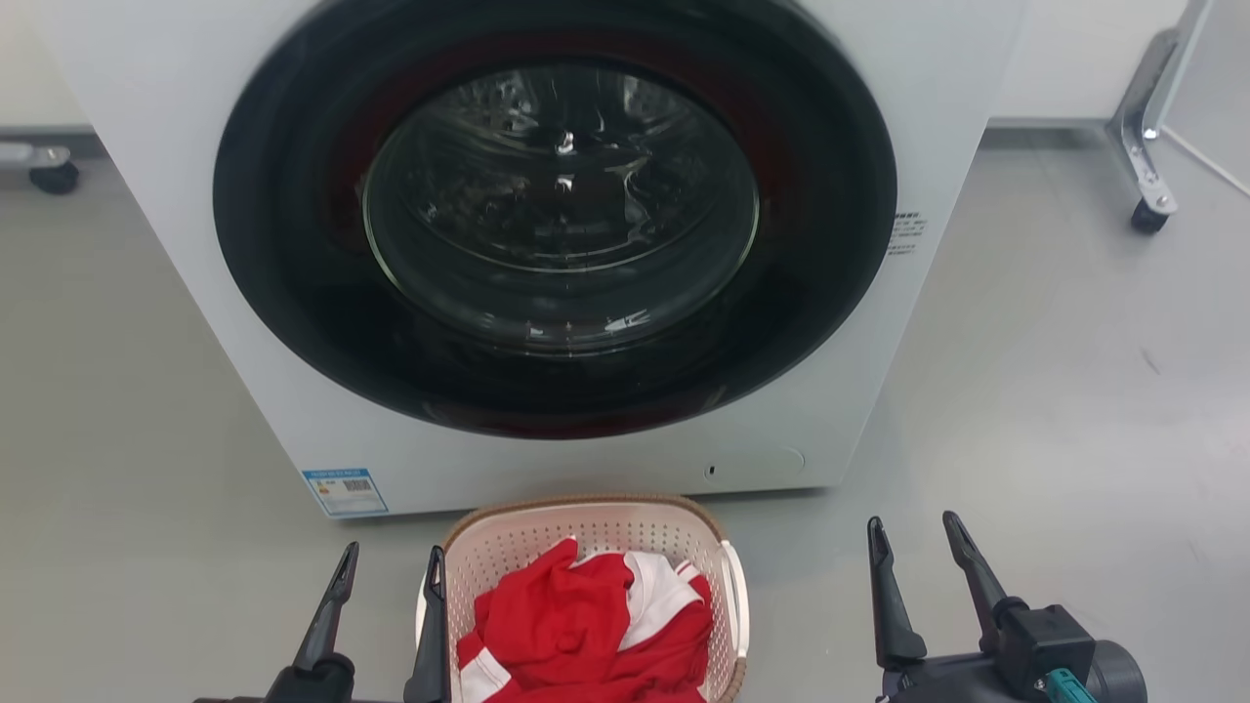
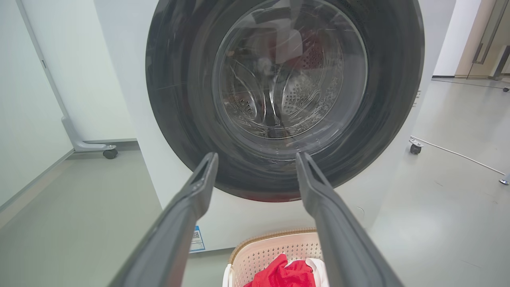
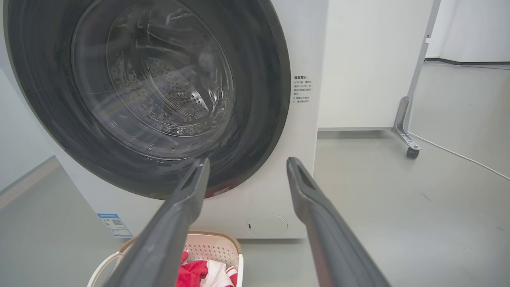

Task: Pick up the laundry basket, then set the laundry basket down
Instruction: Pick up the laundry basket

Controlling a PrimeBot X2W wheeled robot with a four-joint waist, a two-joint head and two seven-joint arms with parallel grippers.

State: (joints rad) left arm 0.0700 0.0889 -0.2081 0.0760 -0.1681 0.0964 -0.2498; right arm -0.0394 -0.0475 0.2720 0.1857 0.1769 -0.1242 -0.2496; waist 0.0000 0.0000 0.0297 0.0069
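**A:** On the grey floor (image 1: pixel 1055 391), just before the white washing machine (image 1: pixel 859 371), is that where the laundry basket (image 1: pixel 527 547) sits?

**B:** Yes, below its closed round door (image 1: pixel 557 205), upright, mouth up. One rounded end faces the machine, and white loop handles sit to left and right. The near end is cut off, so I cannot tell its long axis.

**A:** And the room?

**B:** Pale walls and a smooth floor. There is a wheeled frame leg (image 1: pixel 1147 210) far right and a castor (image 1: pixel 54 176) far left.

**A:** Inside the basket?

**B:** A heaped red and white garment (image 1: pixel 576 625).

**A:** The grippers?

**B:** The left gripper (image 1: pixel 393 561) is spread wide and empty. Its inner finger crosses the basket's left rim, and I cannot tell whether they touch. The right gripper (image 1: pixel 913 527) is likewise wide and empty, over bare floor, apart from the basket.
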